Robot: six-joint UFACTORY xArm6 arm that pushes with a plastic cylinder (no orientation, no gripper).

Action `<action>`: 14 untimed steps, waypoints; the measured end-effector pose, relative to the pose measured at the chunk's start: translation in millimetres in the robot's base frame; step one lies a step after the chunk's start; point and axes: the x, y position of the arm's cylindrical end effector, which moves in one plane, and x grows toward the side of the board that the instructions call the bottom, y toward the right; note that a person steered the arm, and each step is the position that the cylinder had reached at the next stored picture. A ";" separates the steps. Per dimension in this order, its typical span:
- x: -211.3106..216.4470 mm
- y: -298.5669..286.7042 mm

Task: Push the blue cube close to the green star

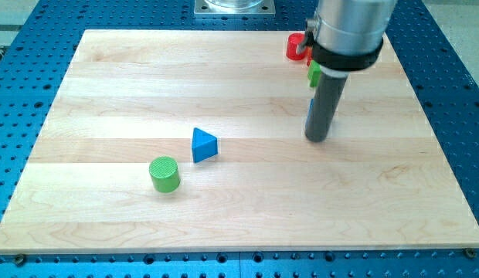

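Observation:
My tip (317,140) rests on the wooden board (108,93) at the view's right of centre. A thin sliver of a blue block (310,109) shows at the rod's left edge, just above the tip; the rod hides the rest, so I cannot make out its shape. A green block (313,75) peeks out higher up, mostly hidden by the arm's body, its shape also unclear. The blue sliver and the green piece are a short way apart.
A red block (295,46) sits near the board's top edge, partly behind the arm. A blue triangular block (203,145) and a green cylinder (164,174) lie left of centre, far from my tip.

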 end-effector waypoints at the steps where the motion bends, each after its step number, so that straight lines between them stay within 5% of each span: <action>1: -1.5 20.0; 12: -36.9 12.7; 14: -55.4 -54.2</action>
